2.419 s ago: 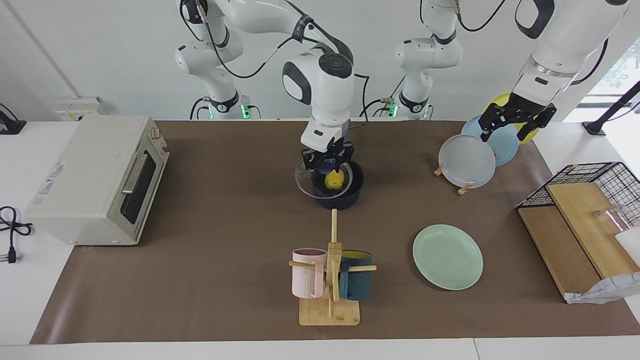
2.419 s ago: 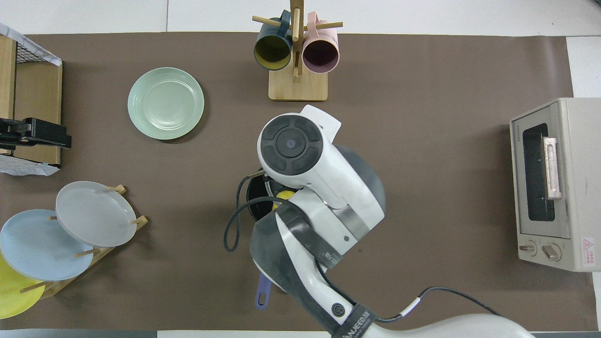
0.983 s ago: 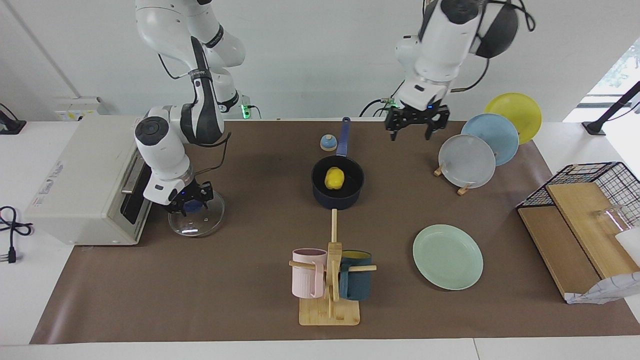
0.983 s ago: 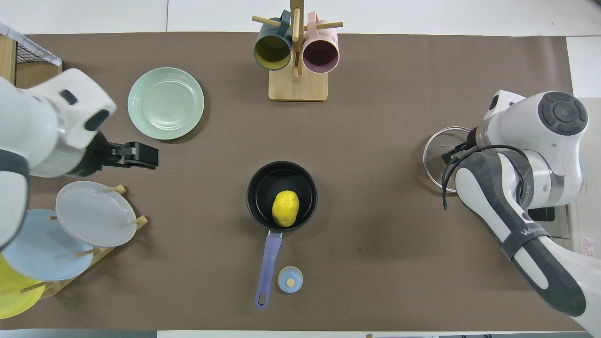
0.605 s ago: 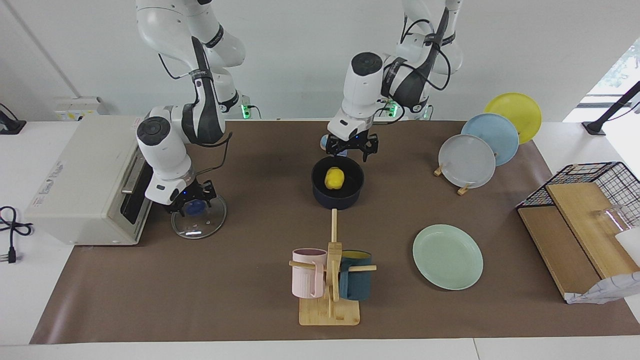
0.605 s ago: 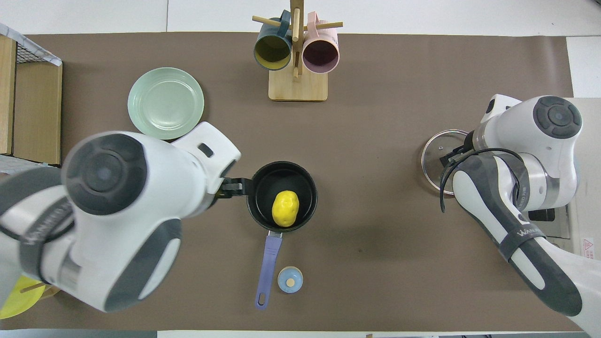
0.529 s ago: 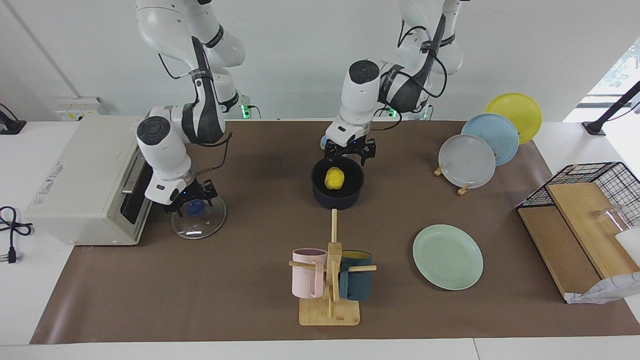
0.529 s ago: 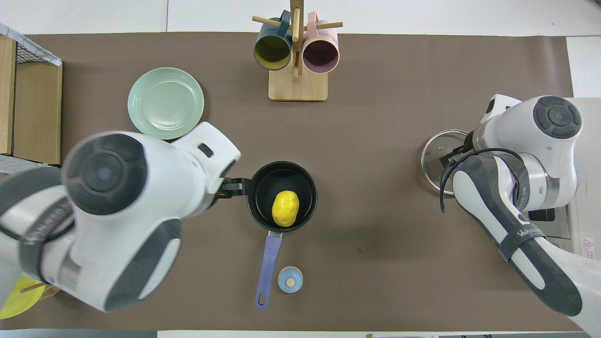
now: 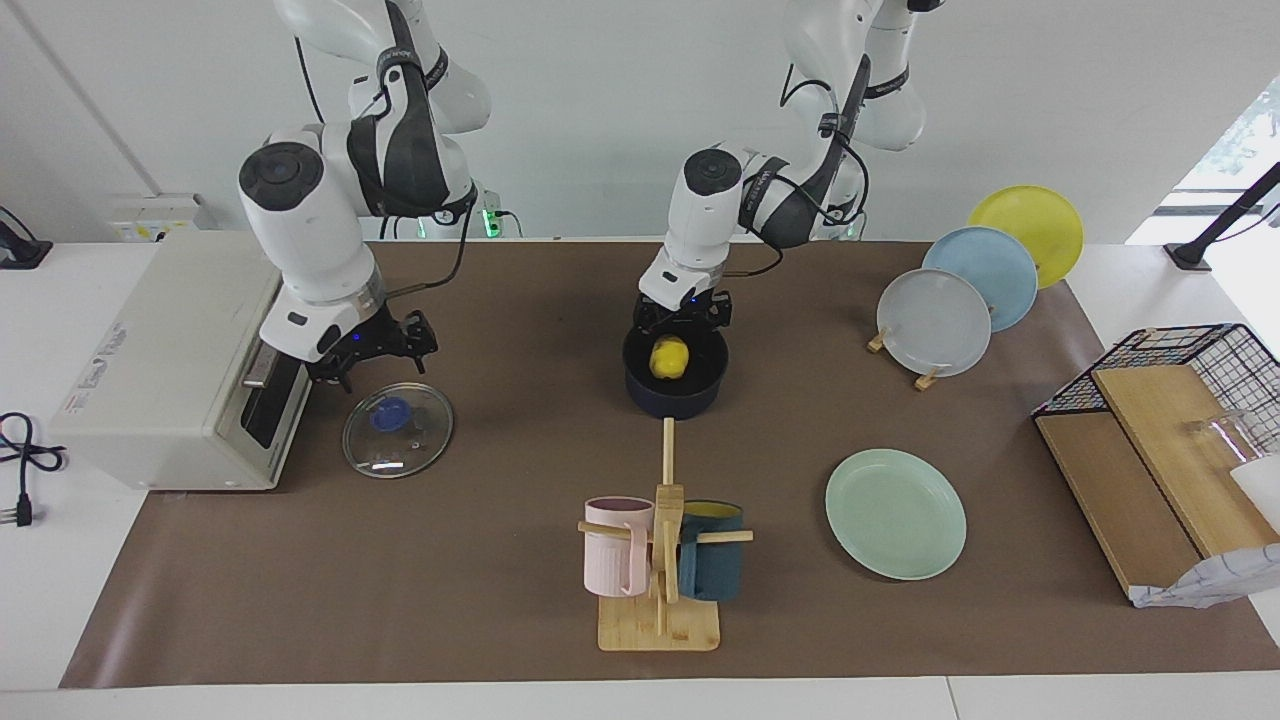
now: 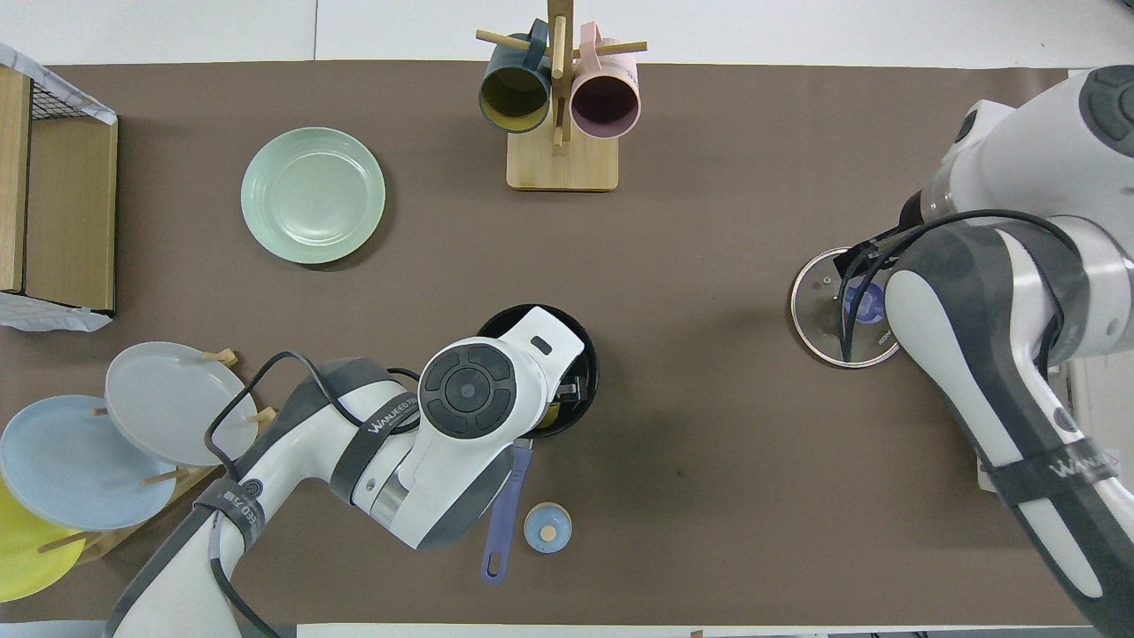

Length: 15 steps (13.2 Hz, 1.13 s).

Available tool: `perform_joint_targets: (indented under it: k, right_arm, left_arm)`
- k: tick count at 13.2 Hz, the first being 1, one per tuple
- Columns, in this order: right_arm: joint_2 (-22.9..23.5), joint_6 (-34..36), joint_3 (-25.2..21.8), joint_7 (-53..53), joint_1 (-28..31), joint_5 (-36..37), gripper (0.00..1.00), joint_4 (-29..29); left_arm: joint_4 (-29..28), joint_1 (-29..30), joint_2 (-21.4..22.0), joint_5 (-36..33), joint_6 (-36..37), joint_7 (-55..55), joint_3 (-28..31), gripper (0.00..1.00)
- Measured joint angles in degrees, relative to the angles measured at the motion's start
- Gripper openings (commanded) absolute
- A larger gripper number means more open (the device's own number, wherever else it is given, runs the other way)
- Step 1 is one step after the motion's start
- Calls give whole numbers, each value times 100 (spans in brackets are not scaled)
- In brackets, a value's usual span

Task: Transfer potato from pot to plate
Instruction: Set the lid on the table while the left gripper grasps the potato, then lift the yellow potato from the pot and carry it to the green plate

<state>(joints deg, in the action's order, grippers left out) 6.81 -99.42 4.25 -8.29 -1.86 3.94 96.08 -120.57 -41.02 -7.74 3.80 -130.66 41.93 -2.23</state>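
1. the potato (image 9: 669,357) was sitting inside the pot (image 9: 676,391), out in the middle of the table mat (image 9: 500,560); from the overhead view it was pretty much covered by the left arm, just a sliver of yellow showing

2. the left gripper (image 9: 683,318) was right down at the pot's rim on the robots' side, fingers pointing down just above the potato. honestly couldn't tell whether it was spread or pinched, and couldn't tell if it was touching the potato either

3. the pot's blue handle (image 10: 501,518) pointed back toward the robots, with a small blue knob (image 10: 547,528) lying just beside it

4. the plate (image 9: 895,513) was flat on the mat, farther from the robots than the pot and toward the left arm's end of the table, well apart from the pot

5. the right gripper (image 9: 372,345) hung in the air over the glass lid (image 9: 397,429), fingers spread apart with nothing in them. the lid lay flat on the mat in front of the toaster oven (image 9: 190,358), blue knob up

6. other stuff around: a mug tree (image 9: 660,560) with a pink mug (image 9: 617,546) and a teal mug (image 9: 711,563), farther from the robots than the pot, and a plate rack (image 9: 905,350) with grey, blue and yellow plates standing upright near the left arm's base
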Motion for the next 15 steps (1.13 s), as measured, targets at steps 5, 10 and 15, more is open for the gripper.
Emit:
perform_joint_targets:
  k: [5, 10, 15]
  right_arm:
    - [-846, 1251, -24, 462, 54, -53, 100, -149]
    - [-694, 1160, -60, 534, 208, -49, 100, -169]
    - [-541, 1257, -60, 594, 218, -53, 100, -429]
  left_arm:
    - [-31, -17, -323, 6, -409, 357, 1, 100]
    - [-13, -87, -388, 8, -460, 410, 0, 46]
    - [-20, -87, -387, 8, -458, 424, 4, 0]
